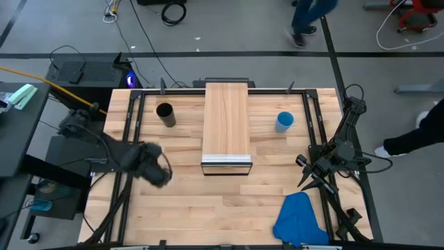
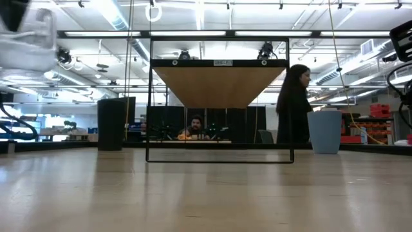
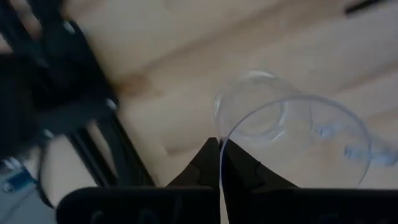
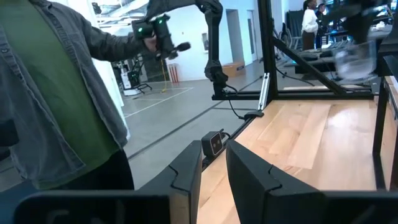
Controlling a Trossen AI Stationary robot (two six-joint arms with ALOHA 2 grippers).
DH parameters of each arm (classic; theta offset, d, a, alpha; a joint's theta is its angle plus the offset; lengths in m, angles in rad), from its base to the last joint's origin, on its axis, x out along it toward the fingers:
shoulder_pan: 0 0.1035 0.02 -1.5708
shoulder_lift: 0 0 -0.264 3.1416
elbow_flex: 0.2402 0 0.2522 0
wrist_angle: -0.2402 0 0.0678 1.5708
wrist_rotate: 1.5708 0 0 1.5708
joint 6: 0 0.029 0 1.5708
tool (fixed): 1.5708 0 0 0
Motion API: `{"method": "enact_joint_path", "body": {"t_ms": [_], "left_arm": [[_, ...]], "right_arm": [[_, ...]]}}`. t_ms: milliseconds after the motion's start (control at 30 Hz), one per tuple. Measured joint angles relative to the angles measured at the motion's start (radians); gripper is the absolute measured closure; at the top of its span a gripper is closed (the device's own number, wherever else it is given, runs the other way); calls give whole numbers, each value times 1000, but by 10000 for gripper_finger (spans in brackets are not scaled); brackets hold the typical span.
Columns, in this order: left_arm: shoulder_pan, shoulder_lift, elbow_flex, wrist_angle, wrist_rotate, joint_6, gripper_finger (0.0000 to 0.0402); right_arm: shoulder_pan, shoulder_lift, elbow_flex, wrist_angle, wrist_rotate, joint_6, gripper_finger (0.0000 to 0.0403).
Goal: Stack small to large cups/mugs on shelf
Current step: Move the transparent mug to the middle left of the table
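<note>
Overhead, the shelf point(image 1: 226, 118) is one long narrow board of light wood with a silvery front edge, its long axis running from the counter's far edge toward the near side, in the middle of the slatted wooden counter point(image 1: 208, 208). From table height it shows as a raised board on a thin dark frame point(image 2: 219, 84).

Three cups are in play, one of each kind. The black cylindrical cup point(image 1: 165, 114) stands upright, mouth up, on the counter to the left of the shelf, near but apart from it. The bright-blue plastic cup point(image 1: 284, 121) stands upright on the right of the shelf, well apart from it. The clear glass mug point(image 3: 292, 140) is off the counter in the left hand point(image 3: 221, 165), whose dark fingers are pinched narrowly on its rim; the mug is tilted so that its round open mouth faces the wrist camera and its base points away. In the low view it is a pale blur high up at the left point(image 2: 29, 38).

The left hand point(image 1: 156, 170) is over the left side of the counter, nearer than the black cup. The right hand point(image 1: 312, 182) waits at the right side, its fingers point(image 4: 186, 171) parted narrowly and empty. One blue cloth point(image 1: 298, 219) lies crumpled at the near right.
</note>
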Motion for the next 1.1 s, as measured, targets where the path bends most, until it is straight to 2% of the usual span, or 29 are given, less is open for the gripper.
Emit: {"method": "enact_joint_path", "body": {"t_ms": [133,300,500,700,967,1100], "left_arm": [[132,-54,19,-37,-62,111,395],[282,-96,19,-35,-67,254,395],[406,-101,19,-25,-64,400,396],[529,-101,19,71,-55,561,396],[698,-101,-87,169,38,693,396],[736,-101,-178,320,97,726,396]], "right_arm": [[0,0,0,0,0,-1,321],[0,0,0,0,0,1,321],[0,0,0,0,0,0,321],[0,0,0,-1,0,-2,321],[0,0,0,-1,0,-2,321],[0,0,0,-1,0,-2,321]]}}
